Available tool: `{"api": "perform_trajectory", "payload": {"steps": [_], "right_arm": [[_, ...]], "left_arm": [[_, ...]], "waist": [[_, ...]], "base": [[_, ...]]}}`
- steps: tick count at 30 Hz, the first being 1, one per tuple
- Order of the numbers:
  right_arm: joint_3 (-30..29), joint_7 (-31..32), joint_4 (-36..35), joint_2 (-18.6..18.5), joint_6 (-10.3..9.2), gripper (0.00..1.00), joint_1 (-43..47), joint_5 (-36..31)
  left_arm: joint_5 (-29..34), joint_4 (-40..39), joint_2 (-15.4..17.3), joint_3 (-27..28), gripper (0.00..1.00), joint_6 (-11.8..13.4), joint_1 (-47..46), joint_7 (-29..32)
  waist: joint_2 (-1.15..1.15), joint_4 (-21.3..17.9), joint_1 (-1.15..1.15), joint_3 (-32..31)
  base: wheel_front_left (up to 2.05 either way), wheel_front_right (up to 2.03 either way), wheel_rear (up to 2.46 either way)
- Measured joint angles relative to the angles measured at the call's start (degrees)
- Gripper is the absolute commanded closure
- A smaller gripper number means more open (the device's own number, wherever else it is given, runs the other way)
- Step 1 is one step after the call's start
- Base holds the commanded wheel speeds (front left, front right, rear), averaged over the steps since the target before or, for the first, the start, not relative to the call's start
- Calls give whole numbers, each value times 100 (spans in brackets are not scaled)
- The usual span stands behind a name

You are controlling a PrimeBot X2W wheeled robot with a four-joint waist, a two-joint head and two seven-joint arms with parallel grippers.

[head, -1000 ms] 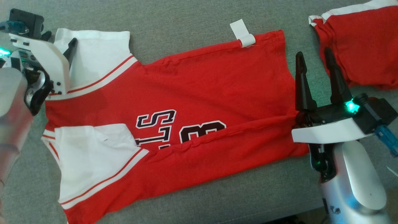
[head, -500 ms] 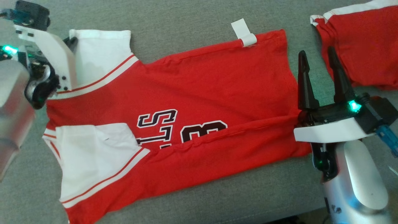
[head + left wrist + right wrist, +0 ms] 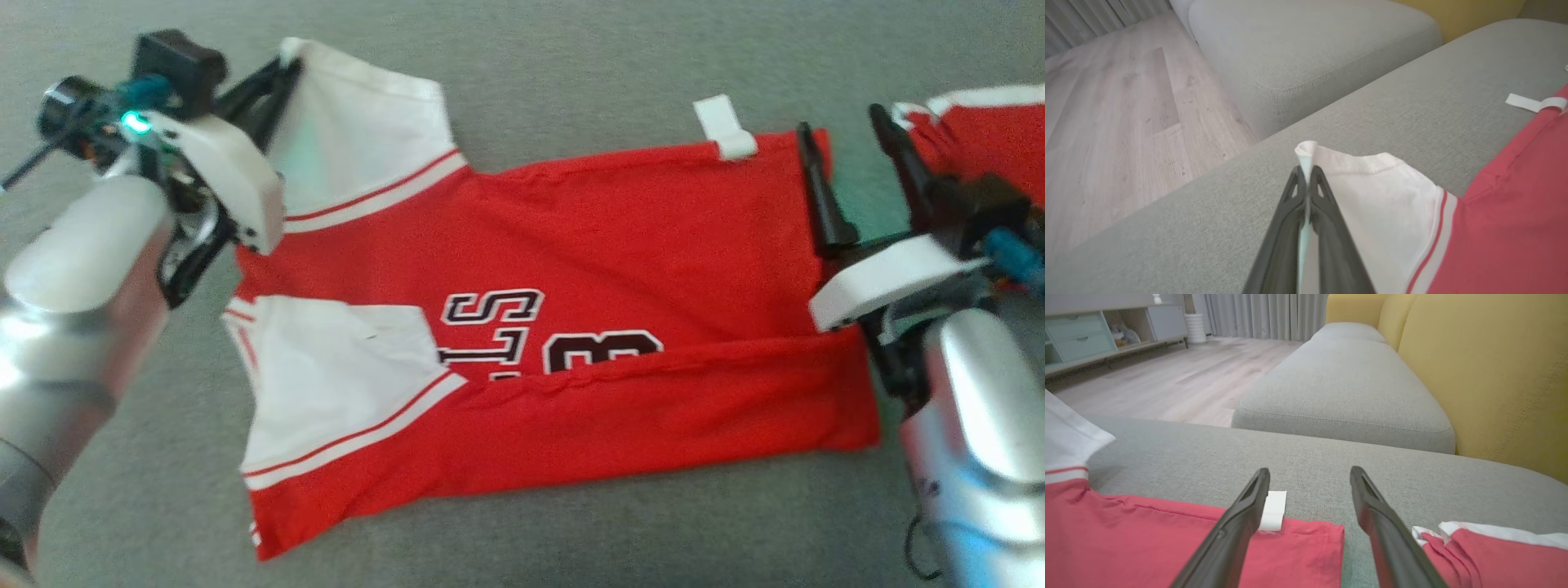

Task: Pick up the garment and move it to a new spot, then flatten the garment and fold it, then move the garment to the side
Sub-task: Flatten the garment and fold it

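Observation:
The garment (image 3: pixel 612 229), a red jersey with white sleeves and dark lettering, lies spread on the grey sofa seat (image 3: pixel 571 65), its near long edge folded over. My left gripper (image 3: pixel 282 65) is at the far left, shut on the corner of the far white sleeve, which it holds raised. In the left wrist view the gripper (image 3: pixel 1306 169) pinches the sleeve's (image 3: pixel 1392 196) curled edge. My right gripper (image 3: pixel 841 121) stands open at the far hem corner, one finger over the hem. Its own view shows the gripper (image 3: pixel 1309 471) straddling the jersey's (image 3: pixel 1126 539) corner, beside a white tag (image 3: pixel 1273 510).
A second red and white cloth (image 3: pixel 980 139) lies just right of the right gripper, seen also as the cloth (image 3: pixel 1494 555) in the right wrist view. Beyond are another grey cushion (image 3: pixel 1343 388), a yellow backrest (image 3: pixel 1494 375) and wooden floor (image 3: pixel 1106 102).
The head camera has shifted. My left gripper went from open to shut on the sleeve corner and lifted it. My right gripper, still open, moved up to the far hem corner.

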Motion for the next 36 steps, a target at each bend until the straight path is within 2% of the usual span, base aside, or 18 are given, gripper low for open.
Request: {"api": "perform_trajectory", "payload": {"steps": [4, 7, 10, 16, 28, 29, 30, 31, 36], "right_arm": [[-145, 494, 619, -270, -1, 0, -346, 56], [-92, 805, 1193, -678, -1, 0, -535, 22], [-27, 1067, 1726, -924, 0, 0, -627, 145], [189, 1273, 2401, -1050, -1, 0, -861, 449], [738, 1246, 3052, -1214, 0, 0, -1322, 693], [794, 1235, 3093, -1222, -1, 6, -1345, 726], [855, 1233, 3128, -1223, -1, 81, -1371, 779], [924, 1228, 3165, -1222, 0, 100, -1406, 821], [1245, 1118, 3221, -1209, 0, 100, -1441, 1109]], "left_arm": [[168, -375, -15, -54, 100, 59, 17, -314], [353, -756, -24, -232, 100, 165, 74, -386], [364, -1137, -65, -304, 100, 238, 263, -415], [256, -1645, -96, -346, 100, 411, 530, -445], [255, -2030, 42, -365, 100, 557, 529, -254], [255, -2043, 43, -367, 100, 561, 529, -245], [255, -2053, 45, -368, 100, 564, 529, -242], [255, -2056, 48, -369, 100, 565, 529, -223], [255, -1991, 158, -372, 100, 664, 529, -178]], "waist": [[0, 316, 0, -148], [0, 550, 0, -229], [0, 753, 0, -296], [0, 959, 0, -332], [0, 943, 0, -225], [0, 938, 0, -223], [0, 931, 0, -225], [0, 924, 0, -229], [0, 861, 0, -283]], "base": [[0, 0, 0], [0, 0, 0], [0, 0, 0], [0, 0, 0], [0, 0, 0], [0, 0, 0], [0, 0, 0], [0, 0, 0], [0, 0, 0]]}}
